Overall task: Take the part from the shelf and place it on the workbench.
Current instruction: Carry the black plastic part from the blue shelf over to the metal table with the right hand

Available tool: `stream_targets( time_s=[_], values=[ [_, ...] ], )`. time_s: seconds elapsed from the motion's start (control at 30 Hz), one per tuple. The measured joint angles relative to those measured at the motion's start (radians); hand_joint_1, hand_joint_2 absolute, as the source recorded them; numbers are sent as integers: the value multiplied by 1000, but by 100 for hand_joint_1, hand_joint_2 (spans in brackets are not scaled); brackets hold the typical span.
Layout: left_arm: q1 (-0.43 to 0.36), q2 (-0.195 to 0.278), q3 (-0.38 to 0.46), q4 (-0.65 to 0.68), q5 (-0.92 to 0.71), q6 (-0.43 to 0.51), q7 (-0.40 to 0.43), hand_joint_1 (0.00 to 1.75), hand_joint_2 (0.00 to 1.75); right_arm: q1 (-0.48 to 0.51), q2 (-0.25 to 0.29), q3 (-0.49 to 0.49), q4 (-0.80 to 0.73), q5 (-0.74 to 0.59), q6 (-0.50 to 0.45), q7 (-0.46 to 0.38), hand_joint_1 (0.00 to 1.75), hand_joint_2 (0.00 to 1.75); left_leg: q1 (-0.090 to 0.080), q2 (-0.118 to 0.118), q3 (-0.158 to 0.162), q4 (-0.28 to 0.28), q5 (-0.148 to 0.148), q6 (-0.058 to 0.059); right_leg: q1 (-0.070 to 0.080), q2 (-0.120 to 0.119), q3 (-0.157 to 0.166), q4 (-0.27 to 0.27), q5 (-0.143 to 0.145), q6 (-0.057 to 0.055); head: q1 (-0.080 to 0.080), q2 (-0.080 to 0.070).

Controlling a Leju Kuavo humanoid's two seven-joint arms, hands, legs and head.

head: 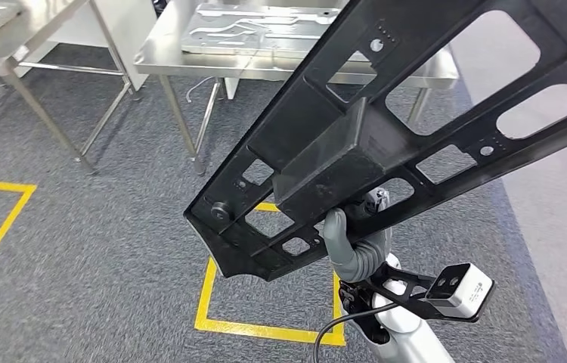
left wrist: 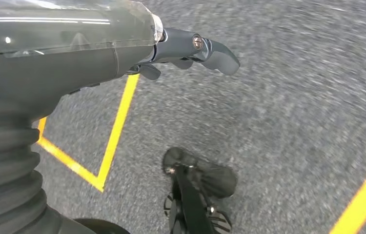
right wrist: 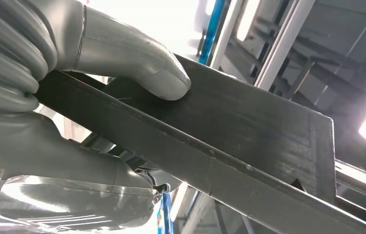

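The part is a long black frame with cut-out windows and a raised box at its middle. It is held up in the air, tilted, crossing the head view from lower left to upper right. My right hand grips it from below, at the box. In the right wrist view the thick grey thumb presses on the part's flat face and the other fingers wrap under its edge. My left hand hangs over the grey carpet, fingers loosely extended and holding nothing.
A steel workbench stands ahead with a pressed metal sheet lying on it. A second steel table stands at far left. Yellow tape lines mark boxes on the grey carpet.
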Motion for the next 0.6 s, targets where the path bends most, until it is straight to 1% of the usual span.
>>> stream_targets(
  time_s=[0.03,0.07,0.1,0.13,0.17,0.2,0.23,0.27,0.3,0.33,0.37,0.4,0.43,0.47,0.5,0.53,0.57,0.6],
  values=[
    [0,0,1,0,-1,0,0,0,175,0,0,0,0,1,3,0,175,175,2,-25,28,-68,29,4,1,12,0,3,-2,4,0,0],
    [-1,0,3,0,-3,-1,-1,0,175,1,0,0,0,3,7,0,175,175,3,-47,50,-118,47,7,0,24,-2,6,-3,9,0,0],
    [-1,0,5,0,-5,-1,-1,0,175,3,1,0,0,5,12,0,175,175,3,-62,60,-143,50,11,-2,35,-6,7,-3,15,0,0],
    [-1,0,7,0,-7,-1,-1,0,175,6,2,0,-1,7,15,0,175,175,1,-63,63,-148,46,15,-4,46,-10,7,-2,22,0,0],
    [-2,0,8,0,-8,-1,-2,0,175,10,3,0,-2,10,17,0,175,175,1,-52,65,-150,47,20,-6,57,-13,6,0,29,0,0],
    [-3,-1,8,0,-9,-1,-2,0,175,14,3,0,-3,12,18,0,175,175,1,-40,67,-154,49,26,-6,55,-15,9,-2,35,0,0],
    [-4,-2,8,0,-10,-1,-2,0,175,15,3,0,-6,14,18,0,175,175,3,-28,70,-159,51,33,-4,37,-24,26,-14,39,0,0],
    [-5,-2,8,0,-10,-1,-2,0,175,16,3,0,-7,15,18,-1,175,175,4,-14,72,-164,53,39,-2,9,-41,63,-36,42,0,0],
    [-4,-3,9,0,-11,-1,-3,0,175,17,4,0,-8,16,18,-1,175,175,3,-1,74,-166,53,44,-2,-26,-69,120,-66,44,0,0],
    [-3,-3,10,0,-10,-1,-3,0,175,18,4,0,-9,17,18,-1,175,175,1,11,74,-166,52,46,-3,-51,-105,190,-97,46,0,0],
    [-1,-3,11,0,-10,-2,-3,0,175,20,5,0,-9,20,16,-1,175,175,0,22,74,-165,50,47,-5,-64,-138,252,-119,49,0,0],
    [1,-3,13,0,-10,-4,-3,0,175,24,5,0,-8,25,13,-1,175,175,-1,32,74,-165,49,46,-8,-71,-157,286,-124,51,0,0],
    [1,-3,16,0,-10,-8,-3,0,175,27,5,0,-8,31,9,-1,175,175,-1,40,75,-164,47,44,-11,-74,-156,283,-111,53,0,0],
    [0,-3,18,0,-11,-14,-4,0,175,30,5,-1,-9,39,4,-1,175,175,0,46,76,-162,45,42,-13,-78,-132,237,-81,53,0,0],
    [-1,-3,20,0,-11,-20,-5,0,175,33,5,-1,-9,46,0,-1,175,175,0,50,78,-161,43,39,-15,-84,-93,165,-45,53,0,0],
    [-3,-3,21,0,-11,-25,-6,0,175,37,5,-1,-11,51,-2,-1,175,175,-1,53,80,-160,40,35,-14,-91,-55,96,-21,50,0,0],
    [-3,-3,23,0,-12,-30,-8,0,175,41,5,-2,-14,56,-3,-1,175,175,-3,55,82,-158,38,30,-12,-95,-28,43,-6,46,0,0],
    [-3,-3,23,0,-12,-33,-10,0,175,45,5,-2,-17,60,-3,0,175,175,-5,57,82,-158,36,25,-9,-97,-15,17,-2,41,0,0]
  ],
)
